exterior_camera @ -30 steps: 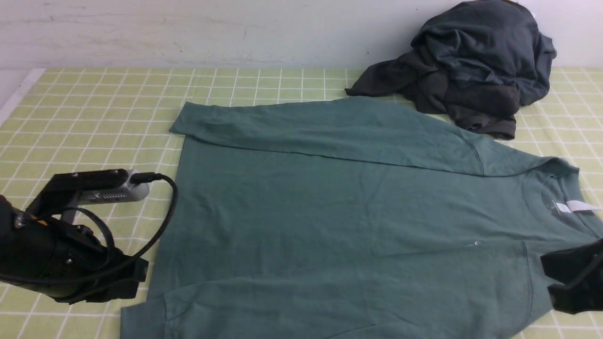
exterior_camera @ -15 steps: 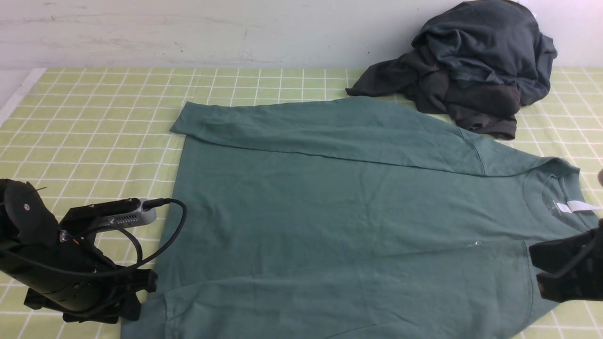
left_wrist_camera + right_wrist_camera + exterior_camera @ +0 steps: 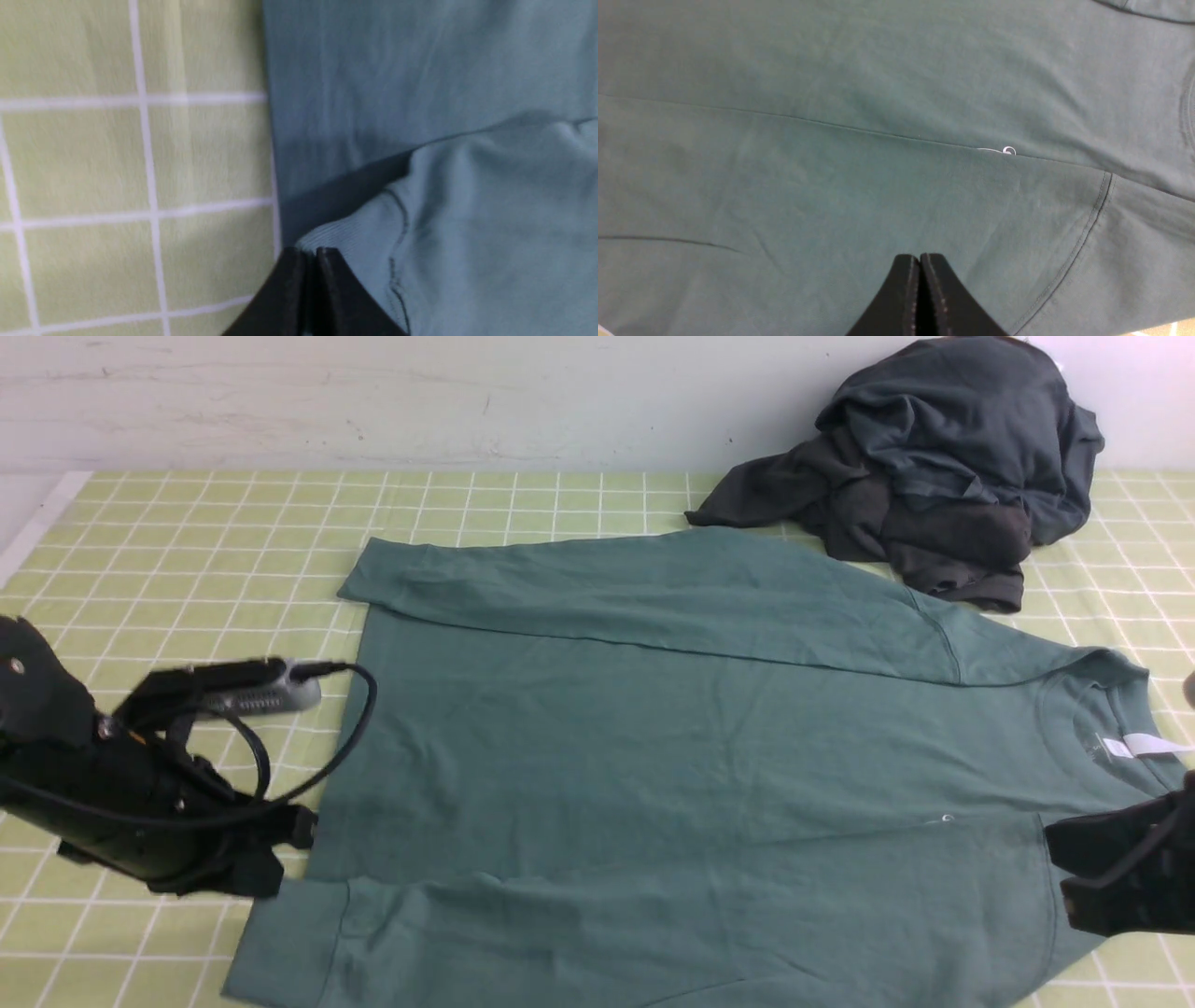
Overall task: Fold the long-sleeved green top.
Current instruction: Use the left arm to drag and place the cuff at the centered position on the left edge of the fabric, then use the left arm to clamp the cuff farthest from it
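A pale wall (image 3: pixel 373 392) runs behind one bench (image 3: pixel 187 523) covered in yellow-green cloth with a white grid. On my front view the biggest thing is the one green long-sleeved top (image 3: pixel 653 728). It lies flat across the middle and right of the bench, neck toward the right and hem toward the left. I count two sleeves, both laid in over the body. The far sleeve (image 3: pixel 597 588) runs along the back edge and the near sleeve (image 3: pixel 560 933) along the front edge.

At the far right there is one dark charcoal heap of clothes (image 3: pixel 943 457), piled against the wall. Its lower edge touches or overlaps the top's far shoulder, and nothing else crowds the garment.

I have two arms in view. The left arm (image 3: pixel 112 793) sits at the hem side with its wrist camera (image 3: pixel 252 686) and a looping black cable (image 3: pixel 355 728). The left fingers (image 3: pixel 294 289) are pressed together on the ribbed edge of the near sleeve's cuff (image 3: pixel 355 238), which is raised enough to cast a shadow on the cloth below it. The right arm (image 3: pixel 1120 877) is at the near right edge, partly covering the shoulder there. The right fingers (image 3: pixel 934 298) are pressed together over plain green fabric beside the shoulder seam, and I see nothing caught between them.

The small things are one white neck label (image 3: pixel 1134 747) inside the collar and one tiny white thread loop (image 3: pixel 1008 150) on the near sleeve's edge.
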Robot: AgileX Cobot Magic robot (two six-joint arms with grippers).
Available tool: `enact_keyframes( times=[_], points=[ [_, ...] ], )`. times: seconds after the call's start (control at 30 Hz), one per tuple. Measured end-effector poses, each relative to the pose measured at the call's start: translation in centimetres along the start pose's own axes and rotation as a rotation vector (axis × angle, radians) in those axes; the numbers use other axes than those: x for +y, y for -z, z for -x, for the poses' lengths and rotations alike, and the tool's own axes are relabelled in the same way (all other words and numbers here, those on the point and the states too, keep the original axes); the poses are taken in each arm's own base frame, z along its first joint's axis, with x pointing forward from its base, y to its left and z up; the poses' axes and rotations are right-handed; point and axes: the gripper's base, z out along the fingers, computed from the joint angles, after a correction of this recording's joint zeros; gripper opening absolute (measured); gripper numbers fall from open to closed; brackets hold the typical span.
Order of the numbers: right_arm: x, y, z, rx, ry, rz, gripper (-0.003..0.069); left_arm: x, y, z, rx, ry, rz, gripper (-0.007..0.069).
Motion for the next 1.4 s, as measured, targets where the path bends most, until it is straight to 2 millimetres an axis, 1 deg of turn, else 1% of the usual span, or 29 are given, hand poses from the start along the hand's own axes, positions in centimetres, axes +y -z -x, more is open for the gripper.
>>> enact_keyframes(
  times=[0.07,0.17,0.2,0.23,0.27,0.33,0.4,0.47,0.5,0.53,0.57,0.6,0.63,0.67,0.7,0.73,0.77,0.87,0.9,0.93,0.97,1.0,1.07,1.1,1.17,1.2,1.23,1.33,1.4],
  points=[
    [0.0,0.0,0.0,0.000,0.001,0.001,-0.0014,-0.6,2.0,1.3,-0.082,-0.049,-0.002,0.0006],
    [0.0,0.0,0.0,0.000,0.001,0.001,-0.0014,-1.1,4.0,3.2,-0.174,-0.159,0.007,0.0006],
    [0.0,0.0,0.0,0.000,0.001,0.001,-0.0014,-1.2,4.1,3.3,-0.180,-0.173,0.009,0.0006],
    [0.0,0.0,0.0,0.000,0.001,0.001,-0.0014,-1.3,4.9,4.5,-0.231,-0.228,0.022,0.0006],
    [0.0,0.0,0.0,0.000,0.001,0.001,-0.0014,-1.3,4.9,4.7,-0.236,-0.238,0.024,0.0006],
    [0.0,0.0,0.0,0.000,0.001,0.001,-0.0014,-1.2,5.1,6.4,-0.304,-0.271,0.048,0.0006],
    [0.0,0.0,0.0,0.000,0.001,0.001,-0.0014,-1.0,4.7,7.5,-0.339,-0.271,0.065,0.0006],
    [0.0,0.0,0.0,0.000,0.001,0.001,-0.0014,-0.6,3.7,8.5,-0.350,-0.259,0.075,0.0006],
    [0.0,0.0,0.0,0.000,0.001,0.001,-0.0014,-0.5,3.5,8.5,-0.347,-0.258,0.074,0.0006],
    [0.0,0.0,0.0,0.000,0.001,0.001,-0.0014,-0.1,2.1,9.3,-0.338,-0.243,0.075,0.0006],
    [0.0,0.0,0.0,0.000,0.001,0.001,-0.0014,0.0,1.8,9.5,-0.333,-0.240,0.075,0.0006],
    [0.0,0.0,0.0,0.000,0.001,0.001,-0.0014,0.2,0.8,9.9,-0.315,-0.233,0.073,0.0007],
    [0.0,0.0,0.0,0.000,0.001,0.001,-0.0014,0.7,-0.8,10.7,-0.287,-0.224,0.070,0.0016],
    [0.0,0.0,0.0,0.000,0.001,0.001,-0.0014,0.9,-1.7,11.2,-0.266,-0.216,0.065,0.0030],
    [0.0,0.0,0.0,0.000,0.001,0.001,-0.0014,1.0,-2.0,11.1,-0.257,-0.213,0.063,0.0033],
    [0.0,0.0,0.0,0.000,0.001,0.001,-0.0014,1.3,-3.3,12.2,-0.234,-0.202,0.057,0.0076],
    [0.0,0.0,0.0,0.000,0.001,0.001,-0.0014,1.5,-4.0,12.7,-0.223,-0.191,0.053,0.0106],
    [0.0,0.0,0.0,-0.001,0.001,0.000,-0.0014,1.7,-4.8,15.0,-0.249,-0.155,0.050,0.0213],
    [0.0,0.0,0.0,-0.002,0.001,0.000,-0.0014,1.7,-4.7,15.8,-0.271,-0.151,0.050,0.0238],
    [0.0,0.0,0.1,-0.006,0.002,-0.002,-0.0014,1.9,-5.2,17.0,-0.297,-0.137,0.052,0.0292],
    [0.0,0.0,0.1,-0.007,0.002,-0.002,-0.0014,1.9,-5.2,17.2,-0.301,-0.137,0.052,0.0299],
    [0.0,0.0,0.1,-0.009,0.004,-0.004,-0.0014,2.1,-5.6,18.9,-0.361,-0.125,0.062,0.0353],
    [0.0,0.0,0.1,-0.011,0.004,-0.005,-0.0014,2.4,-6.3,20.5,-0.421,-0.117,0.074,0.0406],
    [0.0,0.0,0.1,-0.013,0.004,-0.006,-0.0014,2.8,-7.1,21.5,-0.458,-0.117,0.085,0.0430],
    [0.0,0.0,0.1,-0.014,0.004,-0.006,-0.0014,3.3,-8.6,22.6,-0.490,-0.114,0.096,0.0468],
    [0.0,0.0,0.1,-0.014,0.005,-0.006,-0.0014,3.5,-9.0,23.1,-0.501,-0.115,0.099,0.0475],
    [0.0,0.0,0.1,-0.014,0.009,-0.006,-0.0014,3.9,-10.5,23.3,-0.493,-0.112,0.101,0.0486],
    [-0.1,0.0,0.1,-0.013,0.029,-0.007,-0.0014,4.7,-13.5,23.8,-0.474,-0.107,0.101,0.0492],
    [-0.1,0.0,0.1,-0.013,0.046,-0.008,-0.0014,5.2,-15.3,24.1,-0.463,-0.109,0.097,0.0482]
  ],
)
